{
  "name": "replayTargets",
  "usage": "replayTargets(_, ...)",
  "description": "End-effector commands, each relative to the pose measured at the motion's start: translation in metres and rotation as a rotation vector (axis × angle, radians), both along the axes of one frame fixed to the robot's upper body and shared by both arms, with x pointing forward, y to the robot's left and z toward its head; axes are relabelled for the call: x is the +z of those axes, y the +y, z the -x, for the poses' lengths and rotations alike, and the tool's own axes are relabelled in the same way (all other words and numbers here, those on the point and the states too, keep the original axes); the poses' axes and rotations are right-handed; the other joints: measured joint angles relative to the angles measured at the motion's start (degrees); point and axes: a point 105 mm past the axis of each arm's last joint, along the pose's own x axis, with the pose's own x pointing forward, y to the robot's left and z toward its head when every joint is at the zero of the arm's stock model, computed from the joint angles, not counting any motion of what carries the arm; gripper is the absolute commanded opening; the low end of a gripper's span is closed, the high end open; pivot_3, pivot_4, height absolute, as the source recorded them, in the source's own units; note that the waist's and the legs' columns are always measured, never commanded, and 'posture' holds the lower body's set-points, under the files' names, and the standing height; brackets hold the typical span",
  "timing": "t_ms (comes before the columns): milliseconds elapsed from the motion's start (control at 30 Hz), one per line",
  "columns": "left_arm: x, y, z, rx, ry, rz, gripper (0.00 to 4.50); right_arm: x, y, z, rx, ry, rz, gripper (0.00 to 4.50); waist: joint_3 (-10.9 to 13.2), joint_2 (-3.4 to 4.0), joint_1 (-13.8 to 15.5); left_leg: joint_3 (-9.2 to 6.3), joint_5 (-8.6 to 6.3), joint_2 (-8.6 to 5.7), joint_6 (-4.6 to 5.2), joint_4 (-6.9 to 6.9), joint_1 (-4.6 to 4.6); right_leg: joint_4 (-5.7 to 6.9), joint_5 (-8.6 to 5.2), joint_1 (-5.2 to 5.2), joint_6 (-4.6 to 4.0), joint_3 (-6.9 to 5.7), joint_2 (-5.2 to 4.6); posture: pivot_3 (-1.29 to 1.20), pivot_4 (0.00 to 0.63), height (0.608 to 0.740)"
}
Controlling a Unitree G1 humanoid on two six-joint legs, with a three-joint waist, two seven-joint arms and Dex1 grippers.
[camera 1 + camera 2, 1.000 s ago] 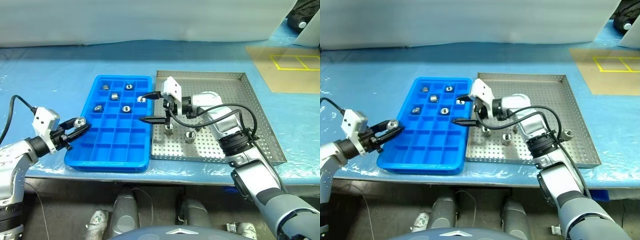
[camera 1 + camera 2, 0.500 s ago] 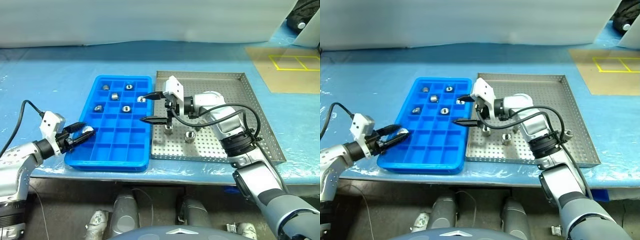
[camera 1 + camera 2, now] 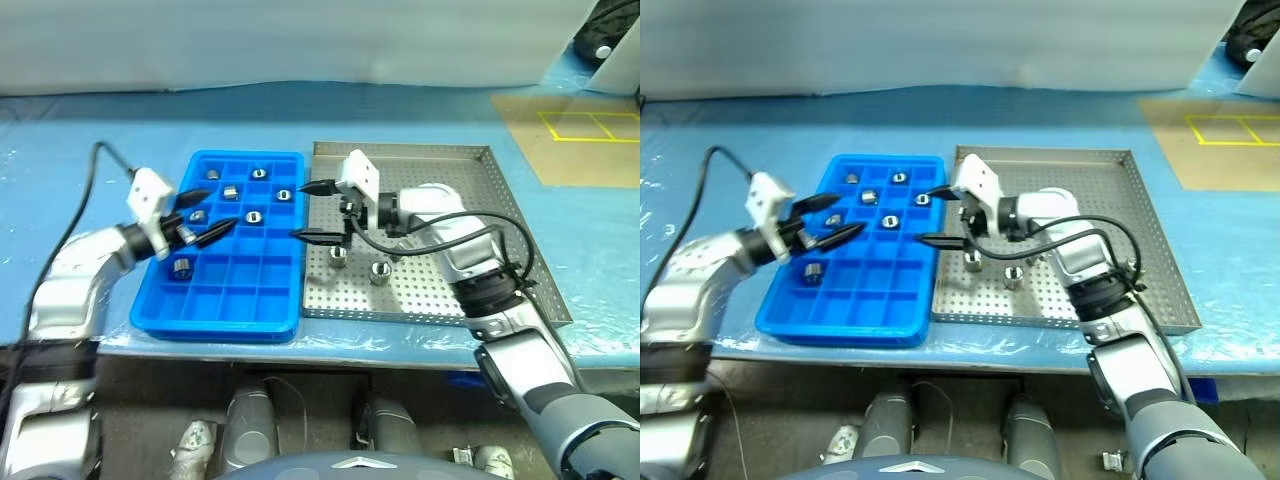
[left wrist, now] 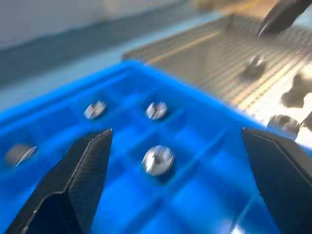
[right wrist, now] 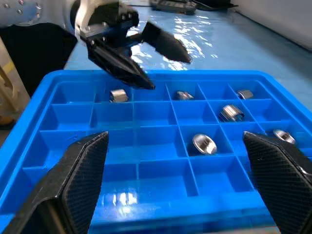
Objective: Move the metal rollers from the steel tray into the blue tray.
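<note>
Left of centre in the head view sits the bright blue plastic tray with its grid of square compartments, and right beside it, centre-right, the large square perforated steel tray with low rims. Seven small shiny metal rollers lie in the blue tray: six clustered in its upper rows, one lower down near its left edge. At least three more rollers stand on the steel tray's lower left part. The left gripper hovers over the blue tray's upper left, black fingers spread wide, nothing between them. The right gripper hangs at the seam between the two trays, pointing left, its fingers also wide apart and empty.
</note>
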Motion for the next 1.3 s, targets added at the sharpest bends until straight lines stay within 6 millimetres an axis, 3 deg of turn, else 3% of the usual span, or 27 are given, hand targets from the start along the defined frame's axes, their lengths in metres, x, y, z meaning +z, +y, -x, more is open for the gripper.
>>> replayTargets(33, 0.025, -0.045, -0.011, -0.198, -0.055, 0.033, 4.44, 0.015, -0.012, 0.004, -0.05, -0.052, -0.028, 4.5, 0.0, -0.02, -0.3, 0.0, 0.01, -0.01, -0.02, 0.0, -0.01, 0.0, 0.0, 0.01, 0.0, 0.0, 0.0, -0.11, 0.15, 0.74)
replayTargets(200, 0.008, -0.076, -0.027, -0.368, -0.017, -0.07, 4.44, 0.022, -0.033, 0.006, -0.157, -0.068, -0.04, 4.5, 0.0, -0.01, -3.5, 0.05, 0.01, -0.03, 0.0, 0.01, 0.06, -0.02, 0.01, -0.01, 0.01, 0.16, 0.05, -0.25, 0.15, 0.74)
replayTargets(333, -0.021, -0.095, -0.031, -0.489, 0.048, -0.161, 4.44, 0.019, -0.057, 0.022, -0.227, -0.058, -0.014, 4.5, 0.0, -0.01, -5.0, 0.08, 0.01, -0.02, 0.04, -0.06, 0.07, -0.13, 0.01, -0.02, 0.01, 0.23, 0.15, -0.38, 0.15, 0.74)
replayTargets(633, -0.047, -0.114, -0.029, -0.647, 0.113, -0.282, 4.44, 0.006, -0.086, 0.05, -0.363, -0.011, 0.042, 4.5, 0.0, -0.02, -6.5, 0.23, -0.22, -0.03, 0.43, 0.16, 0.23, -0.16, 0.05, 0.11, 0.05, 0.57, 0.19, -0.53, 0.15, 0.74)
replayTargets(767, -0.056, -0.114, -0.023, -0.726, 0.15, -0.361, 4.44, 0.003, -0.089, 0.054, -0.404, -0.01, 0.047, 4.5, 0.0, -0.02, -7.5, 0.33, -0.25, -0.04, 0.46, 0.17, 0.46, -0.16, 0.06, 0.23, 0.06, 0.68, 0.19, -0.55, 0.15, 0.74)
replayTargets(867, -0.063, -0.102, -0.024, -0.734, 0.2, -0.493, 4.44, 0.002, -0.091, 0.053, -0.426, -0.014, 0.045, 4.5, 0.0, -0.02, -8.0, 0.33, -0.26, -0.05, 0.47, 0.16, 0.47, -0.17, 0.07, 0.23, 0.06, 0.69, 0.19, -0.56, 0.15, 0.74)
replayTargets(1067, -0.063, -0.096, -0.037, -0.656, 0.165, -0.659, 4.44, 0.002, -0.09, 0.049, -0.436, -0.023, 0.047, 4.5, 0.0, -0.02, -8.3, 0.35, -0.27, 0.01, 0.47, 0.12, 0.55, -0.18, 0.07, 0.23, 0.06, 0.77, 0.32, -0.54, 0.15, 0.74)
replayTargets(1300, -0.069, -0.094, -0.037, -0.681, 0.124, -0.811, 4.44, 0.0, -0.087, 0.046, -0.437, -0.028, 0.042, 4.5, 0.0, 0.01, -8.3, 0.36, -0.27, 0.02, 0.46, 0.09, 0.72, -0.18, 0.07, 0.29, 0.05, 0.9, 0.41, -0.54, 0.15, 0.74)
